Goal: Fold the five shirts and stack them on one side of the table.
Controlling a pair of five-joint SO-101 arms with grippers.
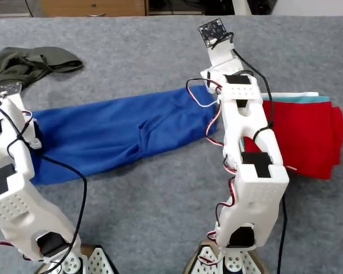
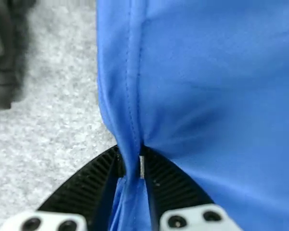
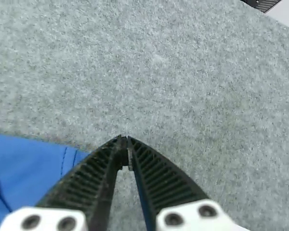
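Holding the blue shirt (image 1: 114, 134) by its left end, spread long across the middle of the table between the two grippers. Pinching the left end with the left gripper (image 2: 132, 166), both black ribbed fingers pressing on a stitched fold of the blue cloth (image 2: 207, 96), likely for folding that end in. Holding the right gripper (image 3: 124, 144) at the other end with the tips pressed together and only the grey cover showing between the fingers lower down. So probably gripping nothing there, though not being fully sure. Judging from this: folding the shirt, with the fold itself not yet done.

Using the right side of the table as the stacking place, seemingly: having there a folded red shirt (image 1: 303, 134) on top of white and teal layers (image 1: 300, 96). Leaving a dark green shirt (image 1: 28, 63) crumpled at the far left corner, apart from the blue one.

Working on a grey felt-like cover (image 1: 160, 45), slightly rough, probably giving some drag against sliding cloth. Showing behind the table a strip of wooden furniture (image 1: 91, 7).
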